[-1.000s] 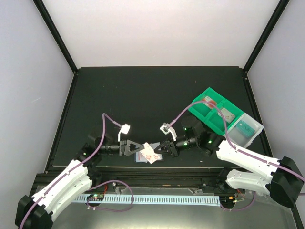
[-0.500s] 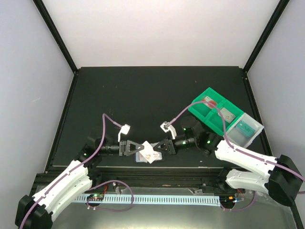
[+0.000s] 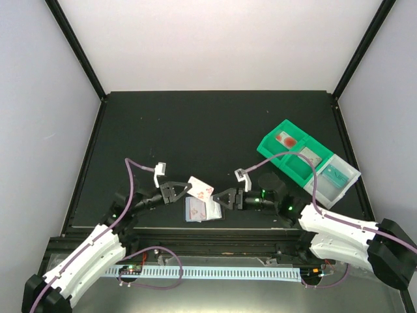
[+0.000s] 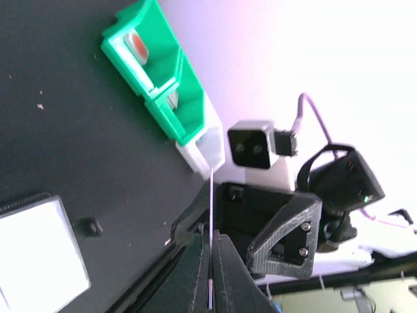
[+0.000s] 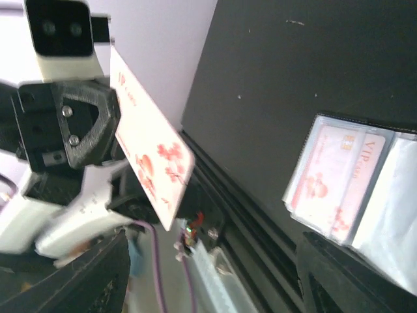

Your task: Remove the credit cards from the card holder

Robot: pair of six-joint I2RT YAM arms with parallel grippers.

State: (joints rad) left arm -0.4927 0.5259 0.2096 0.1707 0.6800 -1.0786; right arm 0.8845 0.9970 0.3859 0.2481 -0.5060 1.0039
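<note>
Left wrist cam only catches the card [image 4: 212,195] edge-on, face hidden, and the card holder [image 5: 348,186] runs off the right wrist view's edge, probably half gone.

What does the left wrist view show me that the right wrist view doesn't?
Left wrist only: the green tray and the right gripper, open. Right wrist only: the white card's red-marked face, and more cards in the card holder's clear pockets. Both: that card, pinched in the left gripper, and the black table.
</note>
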